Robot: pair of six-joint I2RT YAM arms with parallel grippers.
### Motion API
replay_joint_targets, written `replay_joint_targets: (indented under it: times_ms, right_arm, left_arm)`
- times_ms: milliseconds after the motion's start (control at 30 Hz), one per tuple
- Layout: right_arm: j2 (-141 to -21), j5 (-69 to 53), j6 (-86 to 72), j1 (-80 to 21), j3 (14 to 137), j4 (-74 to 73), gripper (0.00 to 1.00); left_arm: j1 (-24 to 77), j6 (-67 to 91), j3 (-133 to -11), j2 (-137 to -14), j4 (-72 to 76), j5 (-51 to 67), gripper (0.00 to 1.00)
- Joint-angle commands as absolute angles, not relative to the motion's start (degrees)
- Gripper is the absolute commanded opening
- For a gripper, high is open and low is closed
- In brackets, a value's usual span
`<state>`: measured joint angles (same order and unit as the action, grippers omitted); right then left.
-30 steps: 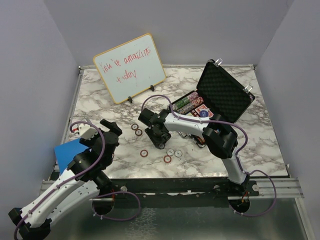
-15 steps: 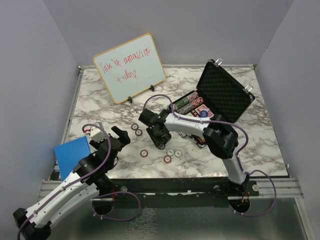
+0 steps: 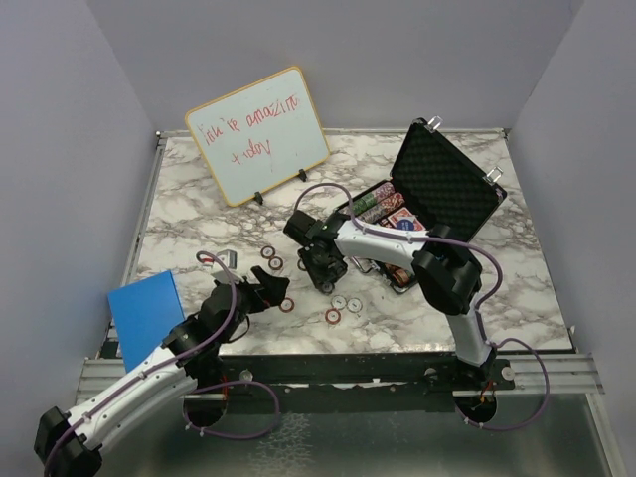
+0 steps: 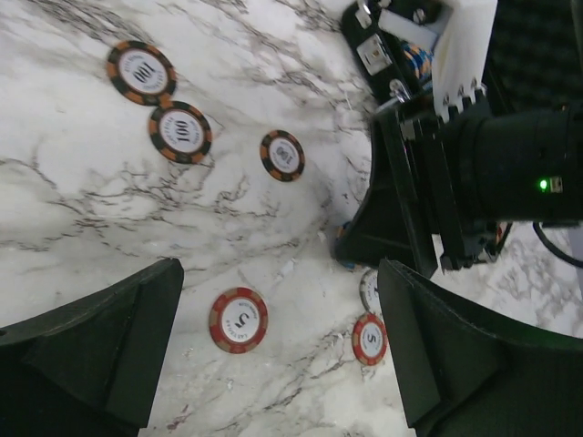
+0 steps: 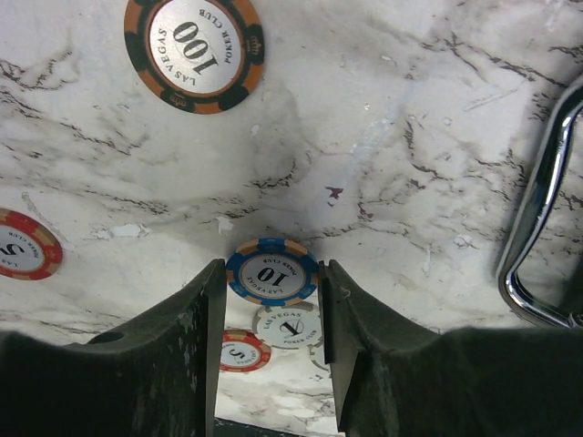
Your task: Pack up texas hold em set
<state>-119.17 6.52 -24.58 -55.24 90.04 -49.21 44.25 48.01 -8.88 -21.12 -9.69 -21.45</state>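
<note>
Looking down on a marble table (image 3: 199, 199) from above and behind two robot arms. Pinching a blue poker chip (image 5: 271, 271) marked 10 by its edges with the right claw (image 3: 324, 270), near the table's middle, close to the open black briefcase (image 3: 449, 184); impossible to tell whether lifted or touching the marble. Spreading the left claw (image 4: 280, 273) wide, gripping nothing, above a red chip (image 4: 239, 320) marked 5. Showing three black-and-orange chips (image 4: 180, 131) marked 100 and a second red chip (image 4: 369, 338) flat on the marble nearby. Showing the case at back right, lid raised, with rows of chips (image 3: 370, 207) and red card decks (image 3: 402, 221) inside. Showing a whiteboard (image 3: 258, 134) with red writing at back left.
</note>
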Motion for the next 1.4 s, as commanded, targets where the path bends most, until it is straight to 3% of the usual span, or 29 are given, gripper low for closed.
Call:
replay_joint_targets:
  times_ms: [0, 300, 1100, 1367]
  right_arm:
    - [-115.5, 4.5, -25.9, -54.0, 88.6, -48.6, 0.43]
    - [-113.2, 1.5, -28.4, -51.4, 85.4, -45.7, 0.43]
    - [-105.4, -8.1, -34.6, -45.6, 79.4, -38.9, 0.43]
    - [-102.9, -10.3, -35.6, -45.2, 79.1, -38.3, 0.44]
  left_arm:
    - [44.0, 45.1, -5.9, -24.0, 3.7, -10.0, 0.95]
    - [44.0, 46.4, -2.5, -36.7, 21.2, -0.6, 0.92]
    - [44.3, 52.4, -7.9, -69.6, 53.0, 4.5, 0.89]
    - [45.2, 54.4, -7.9, -71.9, 56.4, 0.5, 0.75]
